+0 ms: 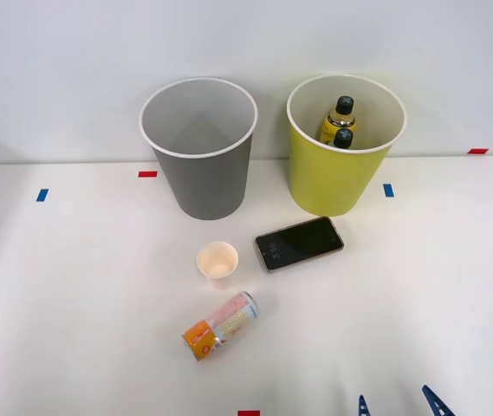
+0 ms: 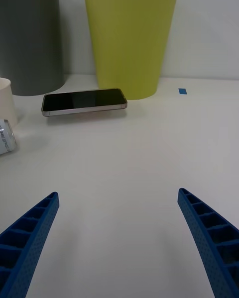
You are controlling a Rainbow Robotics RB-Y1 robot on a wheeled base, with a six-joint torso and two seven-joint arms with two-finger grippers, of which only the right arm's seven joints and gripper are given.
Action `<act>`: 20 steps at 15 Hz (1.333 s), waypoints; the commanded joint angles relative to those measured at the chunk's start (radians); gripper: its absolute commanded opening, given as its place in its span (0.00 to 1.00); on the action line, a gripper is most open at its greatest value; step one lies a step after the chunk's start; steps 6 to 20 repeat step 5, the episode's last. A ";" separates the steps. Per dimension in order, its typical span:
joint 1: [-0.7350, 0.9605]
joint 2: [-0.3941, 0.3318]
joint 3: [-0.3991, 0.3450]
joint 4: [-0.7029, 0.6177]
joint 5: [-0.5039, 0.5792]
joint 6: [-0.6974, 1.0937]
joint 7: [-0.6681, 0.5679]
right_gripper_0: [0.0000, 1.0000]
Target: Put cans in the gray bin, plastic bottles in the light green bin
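Observation:
The can lies on its side on the white table, orange end toward the front left; its silver rim peeks in at the wrist view's edge. The gray bin stands at the back, with nothing visible inside it. Beside it the light green bin holds two black-capped plastic bottles. My right gripper is open low at the table's front edge, to the right of the can, with nothing between its blue fingers.
A black smartphone lies flat in front of the light green bin. A small cream paper cup stands upright between the can and the gray bin. Blue and red tape marks dot the table.

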 commanded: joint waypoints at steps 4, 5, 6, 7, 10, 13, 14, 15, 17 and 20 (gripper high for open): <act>0.000 0.000 0.000 0.000 0.000 0.000 0.000 0.82; 0.000 0.000 0.000 0.000 0.000 0.000 0.000 0.82; 0.000 0.000 0.000 0.000 0.000 0.000 0.000 0.82; 0.000 0.000 0.000 0.000 0.000 0.000 0.000 0.82; 0.000 0.000 0.000 0.000 0.000 0.000 0.000 0.82; 0.000 0.000 0.000 0.000 0.000 0.000 0.000 0.82; 0.000 0.000 0.000 0.000 0.000 0.000 0.000 0.82; 0.000 0.000 0.000 0.000 0.000 0.000 0.000 0.82; 0.000 0.000 0.000 0.000 0.000 0.000 0.000 0.82; 0.000 0.000 0.000 0.000 0.000 0.000 0.000 0.82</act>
